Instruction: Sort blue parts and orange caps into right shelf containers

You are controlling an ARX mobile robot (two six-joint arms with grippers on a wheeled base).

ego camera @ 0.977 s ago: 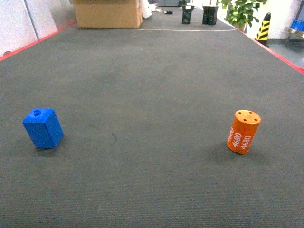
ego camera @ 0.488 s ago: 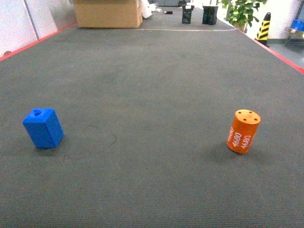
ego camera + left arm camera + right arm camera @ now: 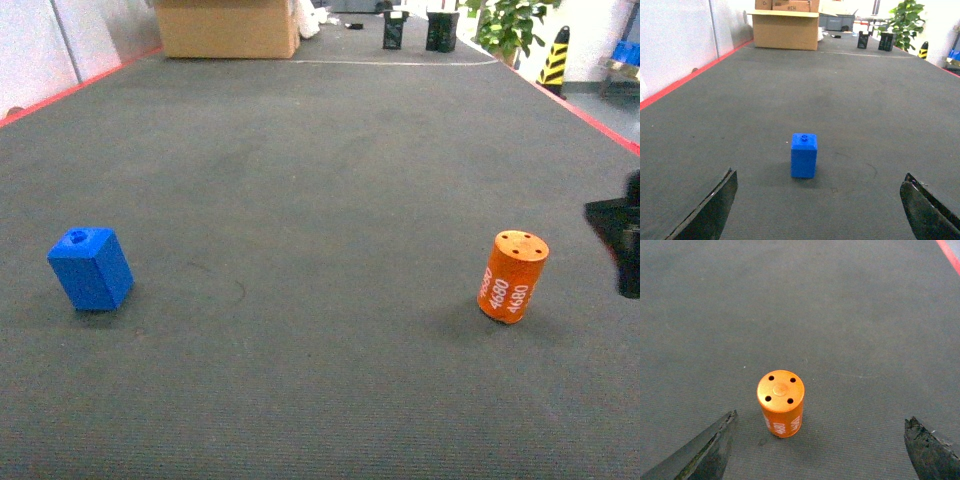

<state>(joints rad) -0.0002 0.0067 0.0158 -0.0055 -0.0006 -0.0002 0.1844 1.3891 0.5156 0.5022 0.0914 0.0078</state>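
Grey matting [image 3: 330, 180] carries both pieces well apart: our blue part [image 3: 90, 268] on the left, standing knob-up and leaning slightly in the head view, and the cap [image 3: 512, 277] on the right, upright with its long axis vertical and holes on top. Both look rigid and light, so we would pinch the part across flat opposite faces and the cap, likely slick, across mid-height. Our left gripper [image 3: 817, 210] and right gripper [image 3: 820, 450] are spread wide, holding nothing, each facing its piece.
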